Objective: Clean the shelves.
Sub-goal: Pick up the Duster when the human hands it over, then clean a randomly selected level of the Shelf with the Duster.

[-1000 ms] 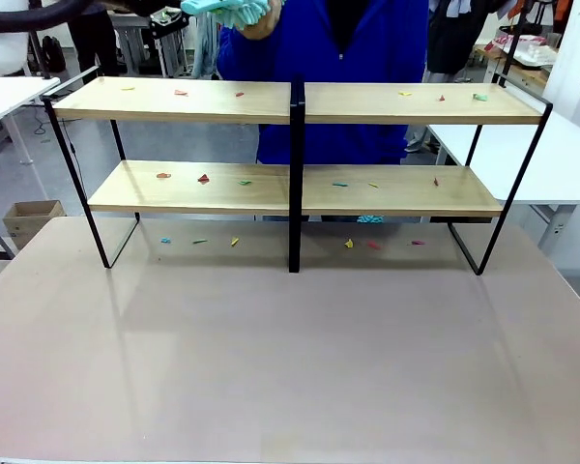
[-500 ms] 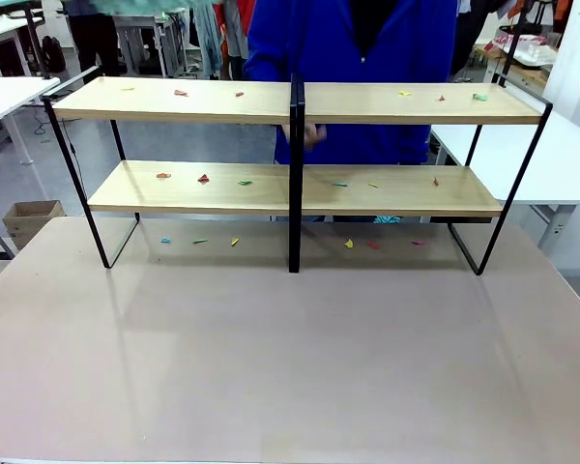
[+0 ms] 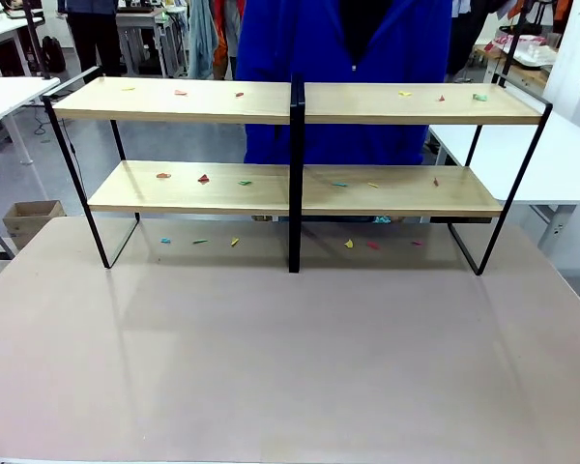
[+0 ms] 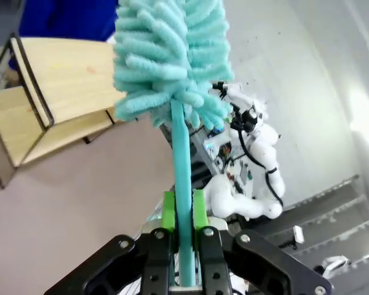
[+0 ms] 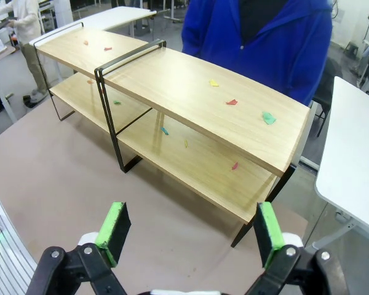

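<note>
A cardboard box [image 3: 32, 217] sits on the floor off the desk's [image 3: 271, 358] far left corner. The left claw [image 4: 183, 203] is clamped tight on the thin handle of a teal duster [image 4: 169, 55], green pads pressed against both sides of the stem, with the fluffy head standing up above it. In the left wrist view one end of the shelves [image 4: 67, 67] lies beyond the duster.

In the front view the shelves [image 3: 174, 100] stand along the desk's far edge and reach from near its left edge to near its right edge. The near half of the desk is bare.

Left of the black centre post [image 3: 296, 174], the top board [image 3: 126, 101] carries a few small coloured scraps [image 3: 181, 93]. The lower board [image 3: 135, 193] has three more, and three lie on the desk under it. A person in a blue top [image 3: 338, 58] stands just behind the post, at the far edge.

Right of the post, the top board holds a yellow, a red and a green scrap [image 3: 479, 97] toward its right end. A few more scraps lie on the lower board and on the desk below.

The right claw [image 5: 189, 215] is spread wide and holds nothing. Its green pads are well apart, above the desk near the right end of the shelves [image 5: 190, 86].
</note>
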`<state>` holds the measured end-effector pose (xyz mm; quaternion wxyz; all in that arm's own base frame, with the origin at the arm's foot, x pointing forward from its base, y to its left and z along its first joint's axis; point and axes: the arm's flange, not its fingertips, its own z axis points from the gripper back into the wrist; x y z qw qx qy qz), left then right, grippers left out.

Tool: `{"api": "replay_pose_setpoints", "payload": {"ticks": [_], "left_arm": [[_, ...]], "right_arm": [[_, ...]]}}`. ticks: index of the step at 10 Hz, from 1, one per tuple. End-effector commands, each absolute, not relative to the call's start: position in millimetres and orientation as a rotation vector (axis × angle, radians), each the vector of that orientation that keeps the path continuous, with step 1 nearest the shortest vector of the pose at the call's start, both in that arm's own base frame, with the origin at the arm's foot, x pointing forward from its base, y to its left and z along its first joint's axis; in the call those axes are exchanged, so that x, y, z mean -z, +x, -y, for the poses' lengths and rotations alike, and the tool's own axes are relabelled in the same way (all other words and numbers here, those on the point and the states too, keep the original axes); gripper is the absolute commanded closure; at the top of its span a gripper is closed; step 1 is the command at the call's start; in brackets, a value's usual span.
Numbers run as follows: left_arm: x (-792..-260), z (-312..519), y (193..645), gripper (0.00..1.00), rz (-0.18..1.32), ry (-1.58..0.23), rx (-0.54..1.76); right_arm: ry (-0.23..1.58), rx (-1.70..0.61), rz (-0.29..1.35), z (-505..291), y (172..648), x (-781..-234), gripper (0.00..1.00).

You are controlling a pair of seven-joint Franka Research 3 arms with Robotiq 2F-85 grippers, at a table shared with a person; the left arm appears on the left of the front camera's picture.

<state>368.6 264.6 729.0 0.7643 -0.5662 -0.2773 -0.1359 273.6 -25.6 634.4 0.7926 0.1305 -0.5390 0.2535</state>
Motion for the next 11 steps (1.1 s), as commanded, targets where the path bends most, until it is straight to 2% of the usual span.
{"api": "replay_pose_setpoints", "payload": {"ticks": [1,2,3,11], "left_arm": [[-714.3,-313.3,360.8,1.00,0.597,-1.221,0.312],[-696.7,-327.2,353.9,1.00,0.505,-1.144,0.271],[-714.7,-296.9,356.6,1.00,0.618,-1.231,0.273],[-714.7,-296.9,356.6,1.00,0.618,-1.231,0.273]], "right_arm": [[0.280,-0.546,1.160,26.0,273.2,-635.2,0.00],[0.280,-0.546,1.160,26.0,273.2,-635.2,0.00],[0.280,-0.546,1.160,26.0,273.2,-635.2,0.00],[0.280,-0.546,1.160,26.0,273.2,-635.2,0.00]]}}
